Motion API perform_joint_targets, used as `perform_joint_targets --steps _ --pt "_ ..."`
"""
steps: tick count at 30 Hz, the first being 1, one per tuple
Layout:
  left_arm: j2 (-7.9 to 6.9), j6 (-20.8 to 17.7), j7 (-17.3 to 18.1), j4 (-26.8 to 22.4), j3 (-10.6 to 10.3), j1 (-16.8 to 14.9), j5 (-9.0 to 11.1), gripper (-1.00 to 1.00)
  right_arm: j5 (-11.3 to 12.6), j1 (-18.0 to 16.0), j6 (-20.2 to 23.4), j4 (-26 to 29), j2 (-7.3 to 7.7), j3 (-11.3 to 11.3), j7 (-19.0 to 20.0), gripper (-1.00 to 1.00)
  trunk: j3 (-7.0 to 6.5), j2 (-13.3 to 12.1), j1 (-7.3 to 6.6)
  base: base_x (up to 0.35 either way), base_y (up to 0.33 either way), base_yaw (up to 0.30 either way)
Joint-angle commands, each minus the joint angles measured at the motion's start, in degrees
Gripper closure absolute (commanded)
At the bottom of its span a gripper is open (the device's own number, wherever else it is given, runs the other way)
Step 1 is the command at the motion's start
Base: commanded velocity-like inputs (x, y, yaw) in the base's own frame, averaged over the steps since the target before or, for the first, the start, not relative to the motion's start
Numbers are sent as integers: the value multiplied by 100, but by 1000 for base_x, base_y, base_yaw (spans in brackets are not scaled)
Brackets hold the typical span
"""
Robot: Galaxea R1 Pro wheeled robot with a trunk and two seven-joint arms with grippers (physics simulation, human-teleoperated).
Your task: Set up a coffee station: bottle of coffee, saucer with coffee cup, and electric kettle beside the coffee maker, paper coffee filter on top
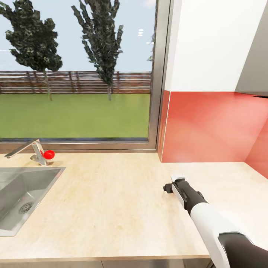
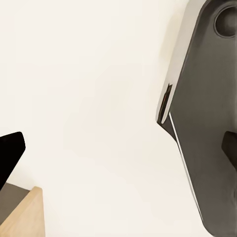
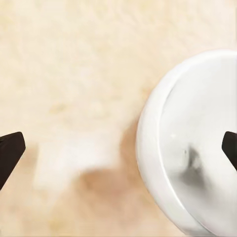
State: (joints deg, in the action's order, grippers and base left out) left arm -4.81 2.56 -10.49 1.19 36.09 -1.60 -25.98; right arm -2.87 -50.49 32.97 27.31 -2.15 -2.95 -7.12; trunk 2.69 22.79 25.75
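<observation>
The right hand [image 1: 178,178] reaches out over the kitchen countertop [image 1: 111,201], right of the middle, and the saucer [image 3: 197,143] lies flat on that surface under it. In the right wrist view both fingertips [image 3: 10,150] stand wide apart, one well off the plate and one over it, so the hand is released and grips nothing. The left hand [image 2: 118,148] hangs over a pale floor, by a grey robot part; its tips also look spread, with nothing between them. As a judgement, the task is at an early stage: one saucer is on the surface, but it bears no cup, and the coffee maker, bottle, filter and kettle are yet to be brought beside it. Counted here: one saucer, one steel sink [image 1: 22,201] at the left, one tap [image 1: 33,150] with one red knob [image 1: 48,154], one window [image 1: 78,70].
</observation>
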Motion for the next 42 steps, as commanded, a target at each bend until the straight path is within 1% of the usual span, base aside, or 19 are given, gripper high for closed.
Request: perform_joint_targets --steps 1,8,12,13,32,42 --pt "-2 26 -24 13 47 -7 -57 -100 -29 -4 31 5 1 -22 -9 -100 13 13 4 0 0 0" --pt "-2 26 -24 13 47 -7 -57 -100 -33 -4 17 -3 9 -22 -9 -100 13 13 4 0 0 0" --pt "-2 26 -24 13 47 -7 -57 -100 -37 -4 11 -131 20 -22 -9 -100 13 13 4 0 0 0" --pt "-2 25 -24 13 47 -7 -57 -100 -37 -4 10 -159 20 -22 -9 100 13 13 4 0 0 0" --pt "-2 29 -24 13 47 -7 -57 -100 -36 -4 8 -212 22 -30 -9 100 13 13 4 0 0 0" --pt "13 34 -24 13 47 -7 -57 -100 -29 -4 8 -172 -5 -34 -1 100 13 13 4 0 0 0"
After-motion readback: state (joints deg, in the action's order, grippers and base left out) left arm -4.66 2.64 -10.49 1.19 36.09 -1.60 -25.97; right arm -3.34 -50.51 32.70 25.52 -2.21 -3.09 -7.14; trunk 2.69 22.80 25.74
